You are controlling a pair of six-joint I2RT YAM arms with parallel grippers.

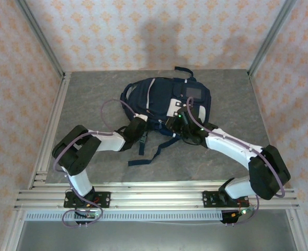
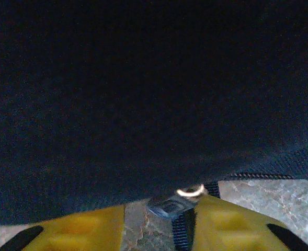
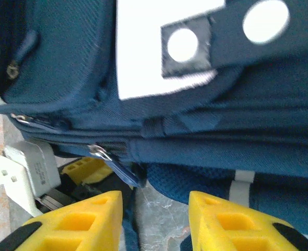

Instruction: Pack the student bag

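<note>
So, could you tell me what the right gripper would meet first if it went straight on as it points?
Most likely the student bag: its zippered edge lies just ahead of the right gripper, by the zipper pull, though depth is unclear.

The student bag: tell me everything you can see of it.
The student bag is a large navy fabric backpack lying flat on the grey table, top handle towards the far wall. It has white and grey front patches, a thin light stripe, zips with metal pulls, blue mesh padding and dark straps trailing towards the arms. The left gripper and right gripper sit open at its near edge; contact cannot be told.
</note>
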